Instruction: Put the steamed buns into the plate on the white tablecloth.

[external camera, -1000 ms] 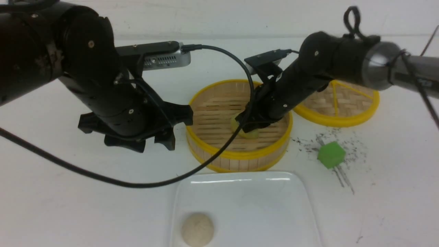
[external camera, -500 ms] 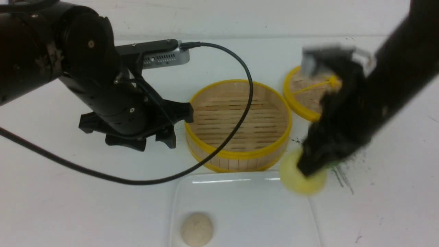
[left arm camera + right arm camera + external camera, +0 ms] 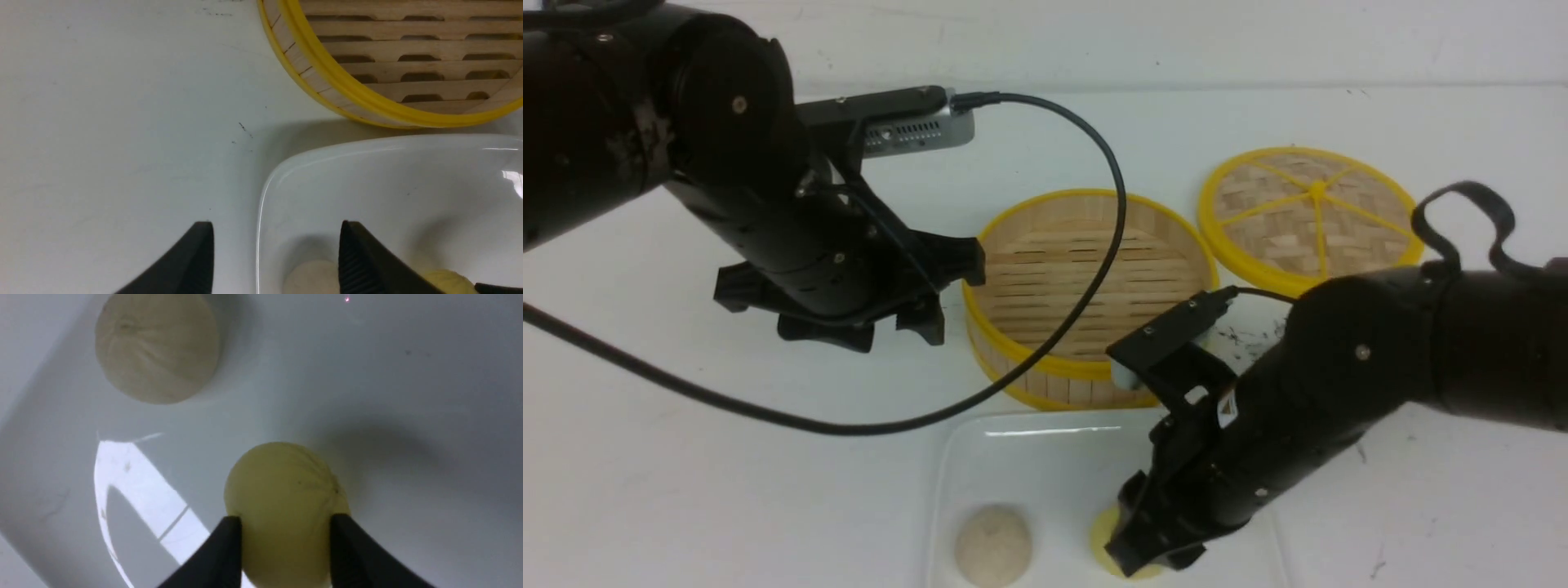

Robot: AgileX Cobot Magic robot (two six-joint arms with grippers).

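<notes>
Now the right gripper (image 3: 284, 522) hangs low over the plate (image 3: 1029, 465) on the tablecloth (image 3: 686, 490). Its fingers flank the yellow bun (image 3: 282, 486) and touch both sides; whether they are gripping or have let go, I can't tell. The beige bun (image 3: 992, 545) lies just left of it in the plate's near part. The left gripper (image 3: 890, 336) hovers spread wide, holding nothing, left of the steamer (image 3: 1054, 369).

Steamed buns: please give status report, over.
Left gripper open, empty. Right gripper astride yellow bun in plate, grip unclear. Beige bun in plate. Steamer empty, nothing blocking.
</notes>
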